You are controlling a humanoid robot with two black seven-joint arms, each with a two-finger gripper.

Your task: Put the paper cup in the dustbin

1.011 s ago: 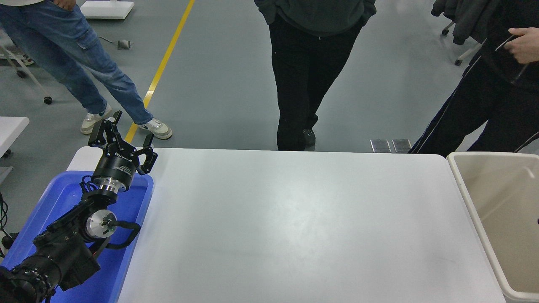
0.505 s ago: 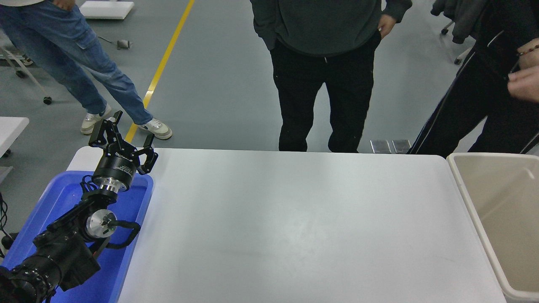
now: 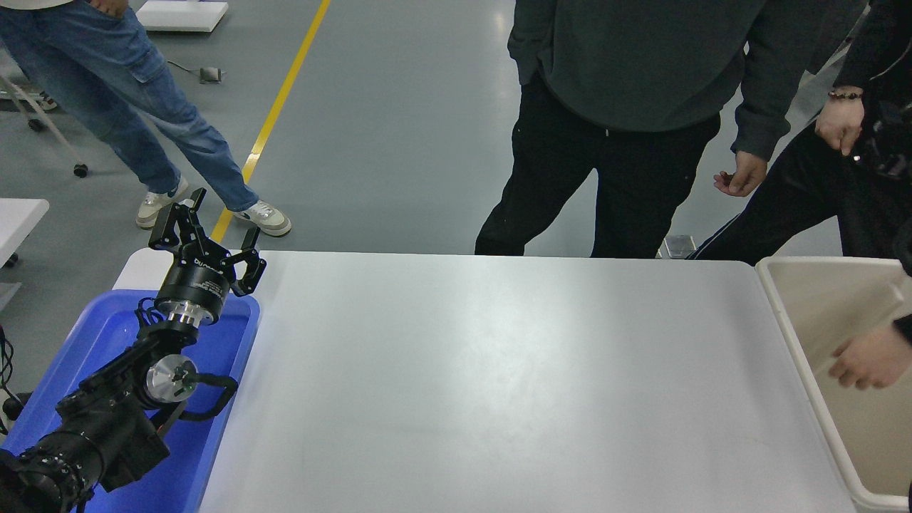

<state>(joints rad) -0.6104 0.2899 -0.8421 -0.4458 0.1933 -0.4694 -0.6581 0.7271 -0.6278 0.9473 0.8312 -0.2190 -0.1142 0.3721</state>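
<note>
The beige dustbin (image 3: 791,313) stands at the table's right edge. A person's hand (image 3: 866,362) reaches into it from the right. The paper cup is not in view. My left gripper (image 3: 214,231) is parked at the lower left above the blue bin (image 3: 92,349), open and empty. My right arm is out of view.
The white table (image 3: 499,385) fills the middle. Several people stand at the far side: one in a dark sweater (image 3: 634,64) near the centre right, one in jeans (image 3: 121,92) at the far left, one in black (image 3: 841,178) at the right.
The person in the dark sweater has moved right and leaned closer to the table. A hand has come into the dustbin from the right. My left arm has not moved.
</note>
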